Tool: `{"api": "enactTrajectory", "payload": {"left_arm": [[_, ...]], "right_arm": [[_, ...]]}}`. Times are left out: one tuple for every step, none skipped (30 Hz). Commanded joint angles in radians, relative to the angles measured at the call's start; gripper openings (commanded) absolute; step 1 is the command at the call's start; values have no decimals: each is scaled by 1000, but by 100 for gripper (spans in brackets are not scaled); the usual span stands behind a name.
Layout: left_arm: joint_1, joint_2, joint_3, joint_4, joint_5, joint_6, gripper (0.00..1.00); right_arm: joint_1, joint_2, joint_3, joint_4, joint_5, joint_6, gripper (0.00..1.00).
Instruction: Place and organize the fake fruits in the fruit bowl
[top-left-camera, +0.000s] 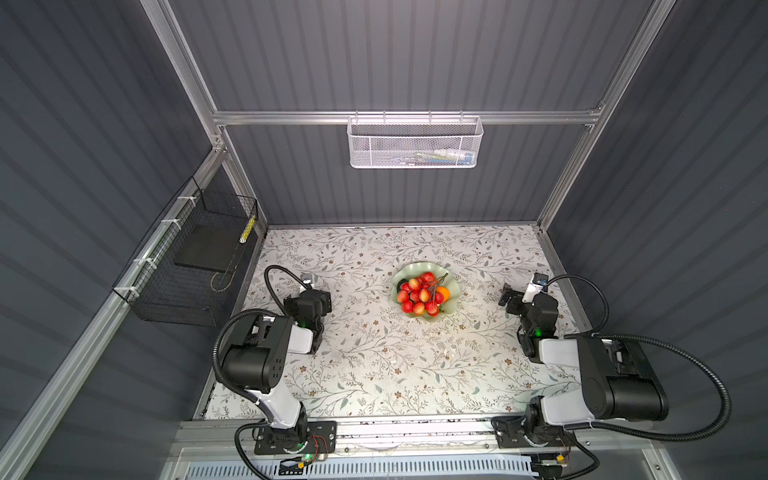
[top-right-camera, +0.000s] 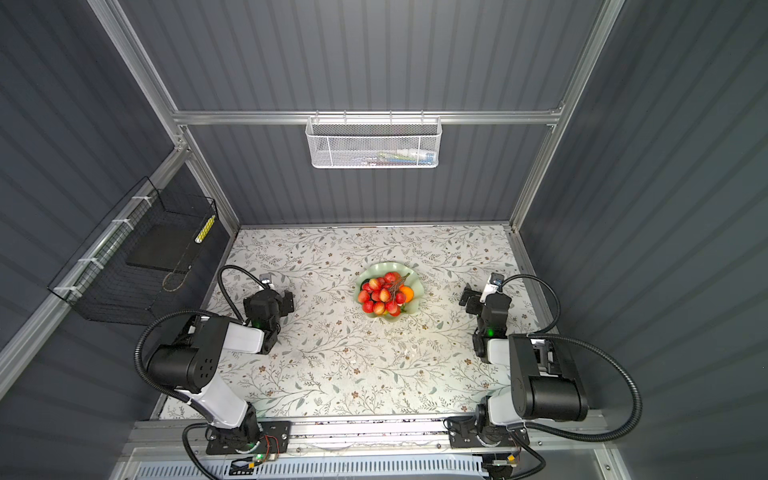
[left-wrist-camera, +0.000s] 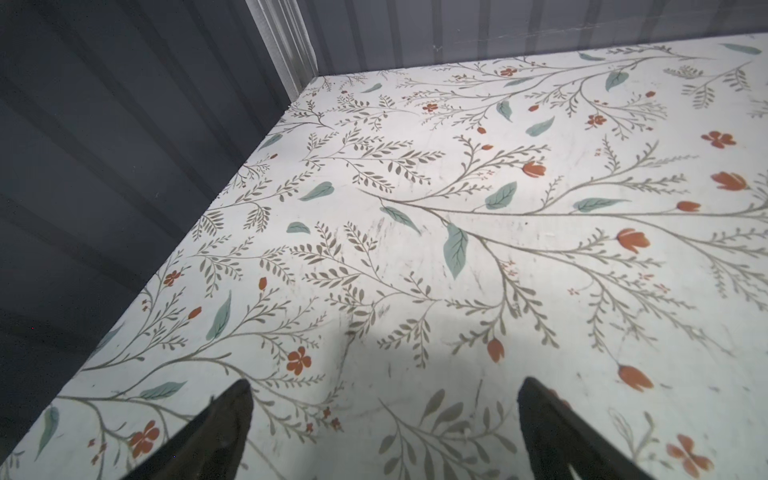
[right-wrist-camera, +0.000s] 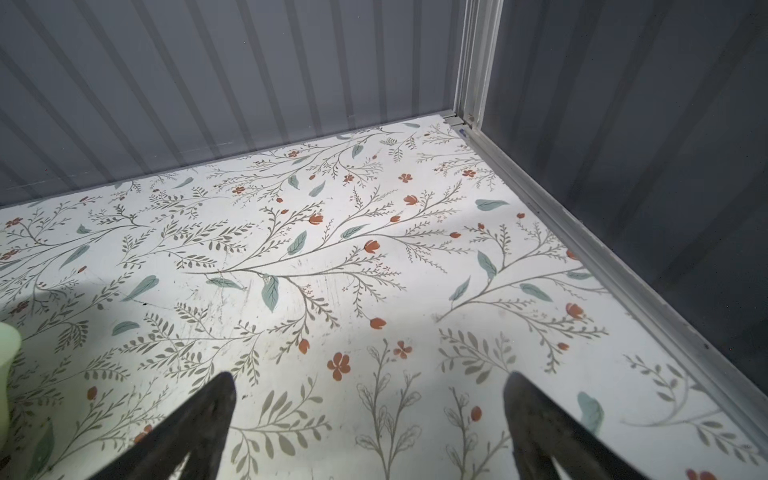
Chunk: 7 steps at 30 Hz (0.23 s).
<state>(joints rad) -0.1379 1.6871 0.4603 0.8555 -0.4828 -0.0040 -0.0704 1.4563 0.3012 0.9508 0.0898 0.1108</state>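
Left wrist view: left gripper (left-wrist-camera: 385, 386) spread wide, nothing btw. its two dark fingers (left-wrist-camera: 216, 436), just bare bench (left-wrist-camera: 415, 187) w/ a leaf-and-flower print under them; grey ribbed wall (left-wrist-camera: 104, 166) and a corner post (left-wrist-camera: 286, 41) behind. Right wrist view: right gripper (right-wrist-camera: 370, 376) likewise spread wide and holding nothing, over bare bench near the far right corner. At the frame's edge a sliver of the fruit bowl (right-wrist-camera: 6, 357) shows, pale mint green w/ a wavy rim. In both top views: fruit bowl (top-left-camera: 409, 271) (top-right-camera: 376, 270) sits approx. mid-bench, a bit toward the back wall, btw. the two grippers and well apart from each; it is shallow, pale mint, w/ a wavy scalloped rim. Inside, a bunch of cherries (top-left-camera: 417, 296) covers most of it: shiny red-and-yellow balls heaped together, brown stems (top-left-camera: 438, 284) fanning toward the rim's back right. An orange (top-left-camera: 444, 294) peeks out on the bowl's right side, touching the cherries, partly under the stems. A small dark bit sits at the bowl's left side, too small to name. Left gripper is low near the bench's left edge, right gripper near the right edge; jaw gap is hard to read from up here. White mesh basket (top-left-camera: 415, 143) hangs on the back rail (top-left-camera: 291, 118), black wire basket (top-left-camera: 195, 266) on the left wall.
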Motion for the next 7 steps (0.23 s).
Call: {"api": "enactTrajectory", "payload": {"left_arm": [[14, 7, 19, 24, 27, -28, 100], [14, 9, 15, 30, 18, -32, 100], [14, 18, 4, 55, 2, -38, 100], [14, 33, -11, 112, -4, -35, 100], [14, 35, -10, 119, -9, -28, 100], [14, 24, -6, 86, -7, -41, 100], [14, 21, -3, 70, -8, -42, 100]], "right_arm": [[5, -1, 1, 62, -3, -17, 99], [6, 0, 3, 57, 4, -17, 99], [8, 4, 17, 35, -6, -24, 99], [12, 1, 18, 29, -1, -28, 99], [12, -1, 16, 33, -8, -30, 99], [12, 1, 16, 35, -39, -39, 99], [12, 3, 23, 26, -93, -66, 99]]}}
